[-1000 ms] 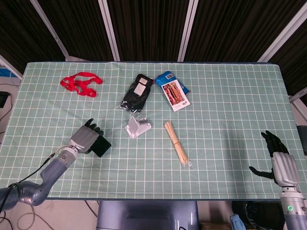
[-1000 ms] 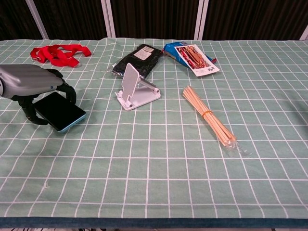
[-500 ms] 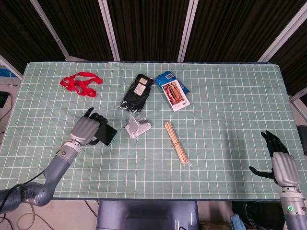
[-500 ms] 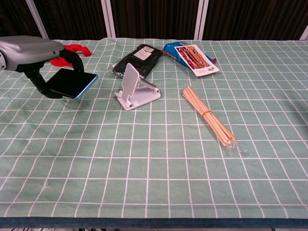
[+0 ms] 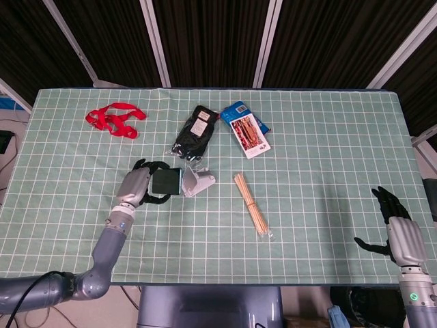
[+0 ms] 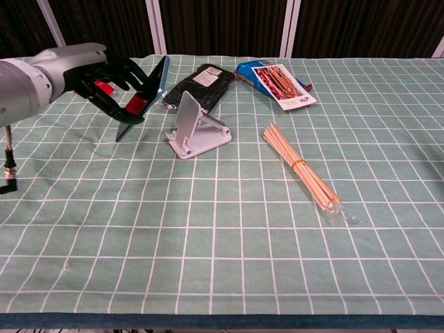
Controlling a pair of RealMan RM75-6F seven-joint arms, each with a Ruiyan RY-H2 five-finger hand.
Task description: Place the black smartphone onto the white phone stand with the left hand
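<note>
My left hand (image 5: 140, 186) (image 6: 104, 75) holds the black smartphone (image 5: 166, 182) (image 6: 146, 96) in the air, tilted nearly upright with its screen toward the hand. The phone hangs just left of the white phone stand (image 5: 196, 181) (image 6: 195, 129) and is apart from it. The stand sits on the green checked cloth with its back plate raised and nothing on it. My right hand (image 5: 398, 229) rests open at the table's near right corner, holding nothing; the chest view does not show it.
A black pouch (image 5: 194, 132) (image 6: 198, 87) lies just behind the stand, with a blue snack packet (image 5: 247, 130) (image 6: 276, 78) to its right. A bundle of wooden sticks (image 5: 252, 204) (image 6: 303, 168) lies right of the stand. A red lanyard (image 5: 114, 119) lies at the back left.
My left hand lifted the phone off the cloth, carried it rightward to beside the stand and tipped it from flat to nearly upright. The right hand stayed still.
</note>
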